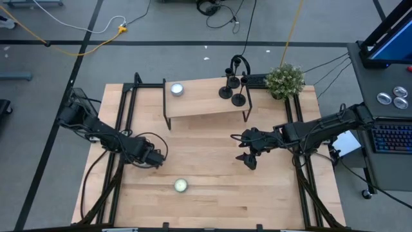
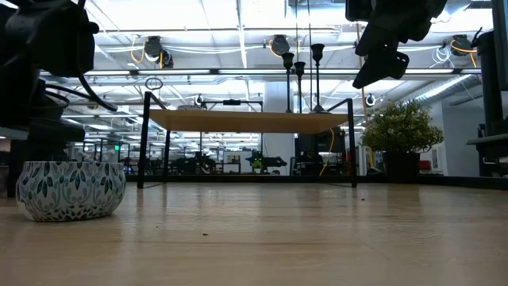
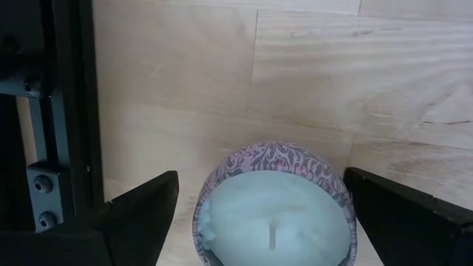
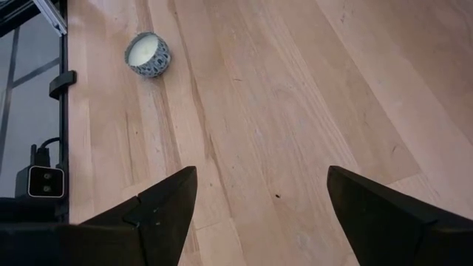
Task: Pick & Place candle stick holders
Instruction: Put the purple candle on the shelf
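Wooden table, pale planks, black frame rails down both sides. Raised shelf on black legs at the far edge. Potted plant at the far right corner, just beside the shelf.

Left arm reaching in from the left edge; left gripper low over the left half of the table, jaws wide, a candle between them. Right arm in from the right edge; right gripper above the table's right centre, jaws apart, nothing held, bare planks under them in its wrist view.

Three holders, black, upright, clustered on the shelf's right end, near the plant.

Patterned candle on the table near the front, centre-left. Another candle on the shelf's left end.
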Available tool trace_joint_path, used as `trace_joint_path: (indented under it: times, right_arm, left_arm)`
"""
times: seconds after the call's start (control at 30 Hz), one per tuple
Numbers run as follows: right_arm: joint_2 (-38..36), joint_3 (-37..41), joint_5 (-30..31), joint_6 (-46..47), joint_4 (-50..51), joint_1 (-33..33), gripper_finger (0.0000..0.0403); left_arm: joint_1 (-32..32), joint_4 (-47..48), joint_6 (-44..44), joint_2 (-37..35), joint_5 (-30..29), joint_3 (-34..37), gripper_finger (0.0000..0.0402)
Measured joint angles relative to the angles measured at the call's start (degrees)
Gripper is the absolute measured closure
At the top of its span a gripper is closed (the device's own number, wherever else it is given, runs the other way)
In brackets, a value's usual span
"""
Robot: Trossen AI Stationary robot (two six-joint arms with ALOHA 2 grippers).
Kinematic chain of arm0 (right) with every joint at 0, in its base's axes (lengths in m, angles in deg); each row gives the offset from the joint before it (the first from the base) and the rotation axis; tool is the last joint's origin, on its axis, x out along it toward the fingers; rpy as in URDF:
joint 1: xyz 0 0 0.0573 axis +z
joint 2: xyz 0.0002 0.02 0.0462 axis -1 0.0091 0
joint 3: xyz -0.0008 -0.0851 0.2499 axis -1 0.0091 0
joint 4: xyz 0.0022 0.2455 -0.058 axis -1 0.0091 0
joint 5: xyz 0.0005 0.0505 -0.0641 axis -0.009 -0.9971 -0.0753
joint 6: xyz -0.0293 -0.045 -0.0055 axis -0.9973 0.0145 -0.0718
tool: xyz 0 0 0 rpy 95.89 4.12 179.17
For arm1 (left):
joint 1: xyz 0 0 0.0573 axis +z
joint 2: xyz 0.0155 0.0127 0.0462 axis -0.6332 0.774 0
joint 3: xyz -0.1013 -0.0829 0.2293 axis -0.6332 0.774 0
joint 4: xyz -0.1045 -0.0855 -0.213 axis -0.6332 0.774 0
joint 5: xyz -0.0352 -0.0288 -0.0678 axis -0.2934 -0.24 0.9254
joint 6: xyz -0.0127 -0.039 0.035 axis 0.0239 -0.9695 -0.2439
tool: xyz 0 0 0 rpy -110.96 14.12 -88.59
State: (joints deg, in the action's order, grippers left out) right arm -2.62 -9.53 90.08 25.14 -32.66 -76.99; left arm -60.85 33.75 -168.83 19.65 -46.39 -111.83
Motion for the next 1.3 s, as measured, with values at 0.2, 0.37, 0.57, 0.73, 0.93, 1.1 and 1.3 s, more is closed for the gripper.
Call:
trace_joint_path:
  times: [0.2,0.37,0.57,0.73,0.93,1.1,1.3]
  right_arm:
    - [0.0,0.0,0.0,0.0,0.02,0.0,0.011]
    - [0.0,0.0,0.0,0.01,0.02,0.0,0.011]
    - [0.0,0.0,0.0,0.02,0.0,0.0,0.011]
    - [0.0,0.0,-0.02,0.01,0.02,0.0,0.011]
    - [0.0,0.0,-0.02,0.02,0.02,0.0,0.011]
    - [0.0,0.0,-0.02,0.02,0.03,0.0,0.011]
    - [0.0,0.0,-0.02,0.02,0.02,0.0,0.011]
  left_arm:
    - [0.0,-0.37,-1.51,0.0,0.43,0.02,0.0009]
    - [0.0,-2.51,-1.65,0.0,0.41,0.07,0.0009]
    - [-0.07,-3.55,-1.61,0.02,-0.49,0.07,0.0009]
    - [-0.06,-5.05,-1.78,0.07,-1.68,0.09,0.0009]
    - [-0.04,-5.42,-2.06,0.08,-2.3,0.09,0.0018]
    - [-0.04,-5.82,-2.84,0.11,-3.59,0.09,0.0073]
    - [-0.04,-5.89,-3.21,0.11,-4.37,0.04,0.0104]
